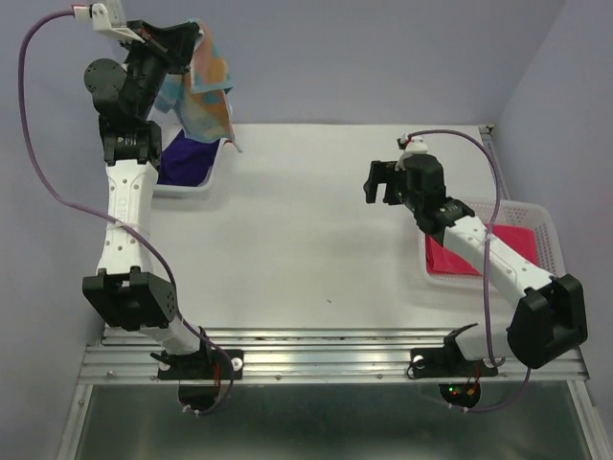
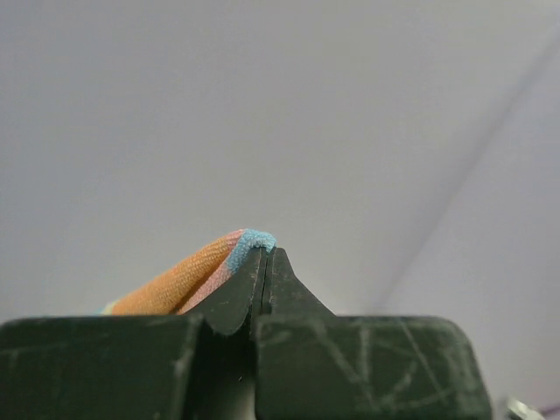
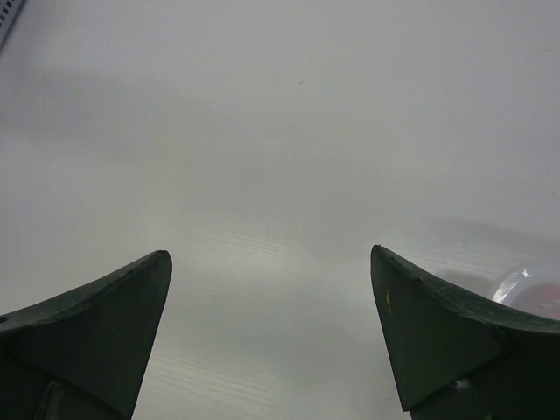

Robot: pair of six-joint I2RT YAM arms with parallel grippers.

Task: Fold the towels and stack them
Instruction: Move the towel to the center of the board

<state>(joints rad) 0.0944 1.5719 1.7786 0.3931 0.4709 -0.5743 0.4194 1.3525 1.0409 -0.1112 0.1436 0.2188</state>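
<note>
The left gripper [image 2: 265, 254] is clamped on a fold of the orange patterned towel [image 1: 209, 86]. The towel hangs lifted above the left basket [image 1: 192, 190], which holds the dark purple towel [image 1: 187, 158]. The right gripper [image 3: 271, 254] is spread wide and holds nothing, over the white table [image 1: 306, 220], near the right basket [image 1: 546, 216] where the pink-red towel [image 1: 450, 259] lies.

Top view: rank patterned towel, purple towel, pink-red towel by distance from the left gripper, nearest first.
1. Patterned towel: pinched in the left gripper, far left.
2. Purple towel: in the left basket.
3. Pink-red towel: right basket, across the table.
</note>
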